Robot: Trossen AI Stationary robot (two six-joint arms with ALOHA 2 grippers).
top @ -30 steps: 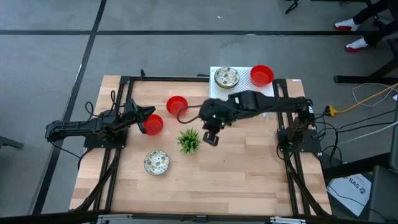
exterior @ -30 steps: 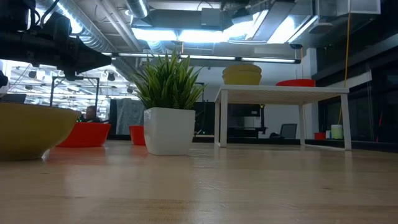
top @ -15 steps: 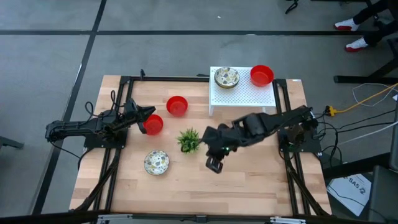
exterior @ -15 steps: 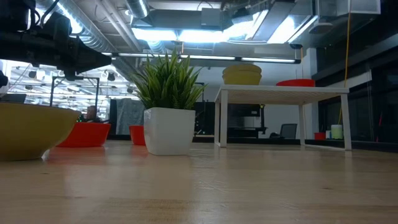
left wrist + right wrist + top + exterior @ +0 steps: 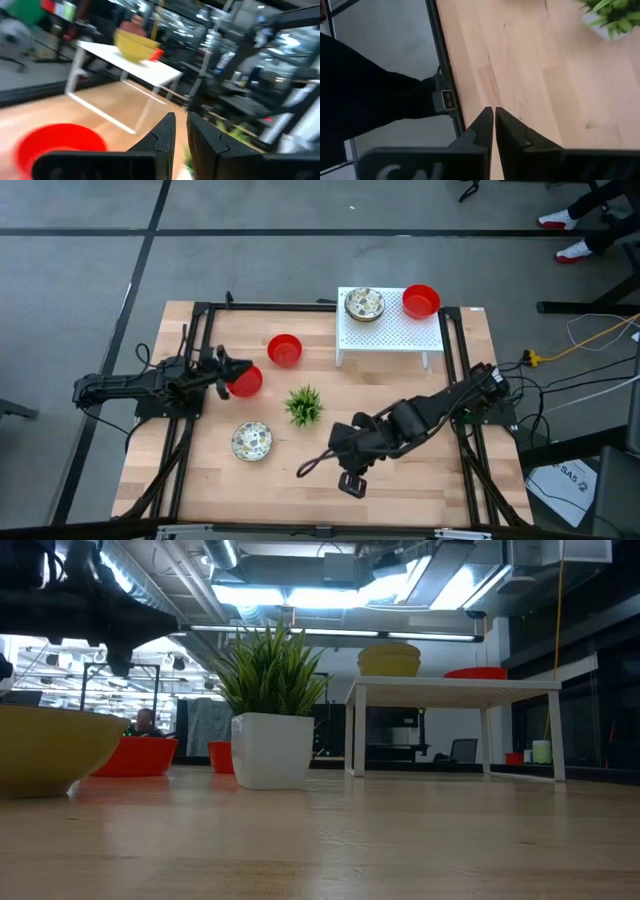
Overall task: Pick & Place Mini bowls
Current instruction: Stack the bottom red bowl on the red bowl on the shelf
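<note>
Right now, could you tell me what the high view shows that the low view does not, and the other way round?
Only the high view shows both arms whole: the left gripper beside a red bowl and the shut right gripper over bare wood near the front edge, plus the wooden table and its outline. Only the low view shows the room behind and the plant's white pot. Both show the green plant, the white stand, and the speckled bowl and red bowl on it.

Glossy red bowls [image 5: 285,349] sit on a smooth pale wood table [image 5: 420,480].
</note>
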